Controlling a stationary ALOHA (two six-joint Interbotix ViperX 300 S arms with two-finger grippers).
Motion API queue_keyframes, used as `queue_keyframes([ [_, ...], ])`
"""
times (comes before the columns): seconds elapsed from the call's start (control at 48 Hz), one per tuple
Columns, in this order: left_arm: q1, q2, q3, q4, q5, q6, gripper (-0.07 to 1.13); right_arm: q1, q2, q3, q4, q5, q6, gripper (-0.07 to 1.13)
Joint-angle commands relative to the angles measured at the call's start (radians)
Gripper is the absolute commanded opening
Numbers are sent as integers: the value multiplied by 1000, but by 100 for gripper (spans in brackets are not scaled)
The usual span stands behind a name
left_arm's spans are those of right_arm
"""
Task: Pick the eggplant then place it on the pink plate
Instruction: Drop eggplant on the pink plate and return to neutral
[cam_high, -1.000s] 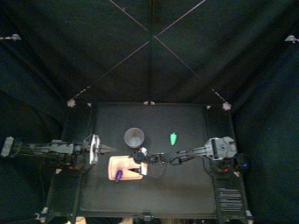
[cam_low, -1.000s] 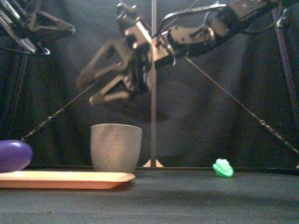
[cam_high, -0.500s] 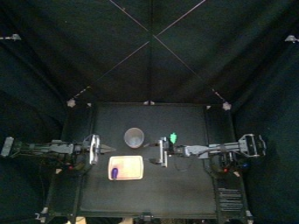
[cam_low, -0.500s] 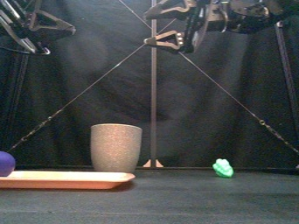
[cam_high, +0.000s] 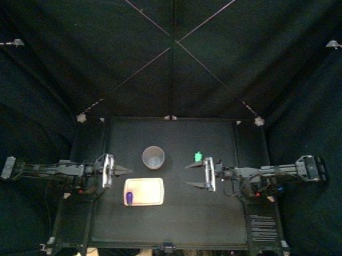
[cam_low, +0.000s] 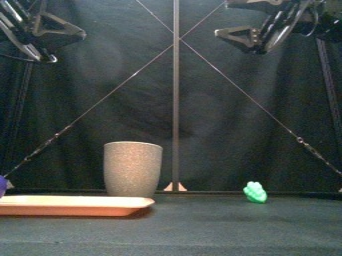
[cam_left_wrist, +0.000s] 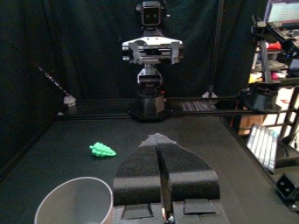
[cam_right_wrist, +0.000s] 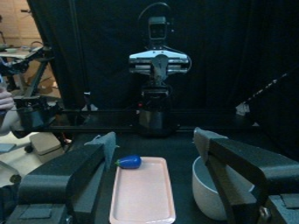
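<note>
Eggplant (cam_high: 128, 198) lies on the plate (cam_high: 147, 186), at its front left corner as I see it from the top camera. It is small and purple. In the front view only a little part of it shows, at the left edge of the picture, above the left end of the plate. In the right wrist view I see it on the plate at the corner away from the cup (cam_high: 154, 154), and nothing touches it.

The right gripper (cam_right_wrist: 155, 136) has its jaws wide apart and holds nothing. The plate and the cup show between them, farther off. From the top view this gripper is to the right of the plate and not over it. From the front view it hangs high over the right part of the table (cam_high: 201, 215), well above the green toy (cam_high: 198, 156).

The left gripper (cam_left_wrist: 160, 144) has its jaws pressed together, with nothing between them. Its arm rests on the left side, and the gripper is near the left edge of the plate, high in the front view.

The grey cup stands upright just behind the plate, and from the top view I can tell that the two do not touch. The green toy lies on the table to the right of the cup, apart from it and apart from the plate.
</note>
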Motion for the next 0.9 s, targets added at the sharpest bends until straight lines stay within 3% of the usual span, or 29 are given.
queue_keyframes([
  [0.021,2,3,-14,6,-5,2,-3,2,-84,31,-5,-11,3,103],
  [0.312,2,3,-14,9,-5,3,-3,2,-241,147,11,-8,12,103],
  [0.896,3,3,-14,15,-5,3,-3,2,-249,175,29,5,12,103],
])
